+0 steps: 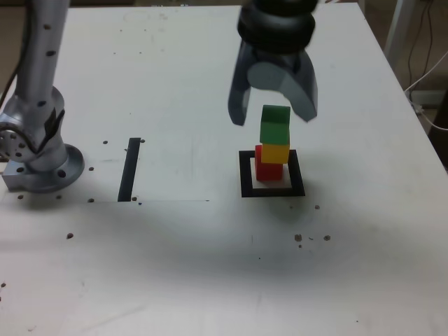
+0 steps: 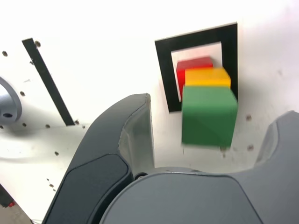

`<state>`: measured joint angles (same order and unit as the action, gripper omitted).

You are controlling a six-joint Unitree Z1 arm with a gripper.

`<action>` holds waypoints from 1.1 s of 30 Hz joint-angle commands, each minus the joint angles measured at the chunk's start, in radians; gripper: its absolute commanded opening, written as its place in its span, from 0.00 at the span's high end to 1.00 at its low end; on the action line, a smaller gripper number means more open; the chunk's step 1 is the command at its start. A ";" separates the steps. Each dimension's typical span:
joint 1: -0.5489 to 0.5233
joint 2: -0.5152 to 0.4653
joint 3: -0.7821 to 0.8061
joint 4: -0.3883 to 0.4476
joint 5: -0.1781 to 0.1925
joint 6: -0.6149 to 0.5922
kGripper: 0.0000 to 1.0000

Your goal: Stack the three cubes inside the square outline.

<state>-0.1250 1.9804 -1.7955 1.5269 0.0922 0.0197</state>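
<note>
Hanging above the stack in the exterior view, the gripper [image 1: 274,112] is standing with its jaws spread apart, holding nothing. Below it the green cube [image 1: 275,124] is sitting on the yellow cube [image 1: 275,152], which is resting on the red cube [image 1: 268,168] inside the square outline [image 1: 246,175]. A black strip [image 1: 129,169] is lying well apart toward that view's left, near the arm's base [image 1: 42,164].

Looking through the wrist view, both fingers [image 2: 124,140] are flanking the green cube [image 2: 208,116] without touching it (yellow [image 2: 208,77] and red [image 2: 191,65] are peeking out beyond), all within the outline [image 2: 163,65].
</note>
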 commanded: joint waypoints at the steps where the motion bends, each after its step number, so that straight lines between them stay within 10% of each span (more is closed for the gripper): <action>1: -0.017 -0.048 0.006 0.007 -0.016 -0.019 0.00; 10: -0.069 -0.181 0.190 -0.021 -0.120 -0.275 0.00; 33: -0.030 -0.489 0.857 -0.230 -0.042 -0.322 0.00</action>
<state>-0.1556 1.5027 -0.9879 1.2987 0.0527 -0.2959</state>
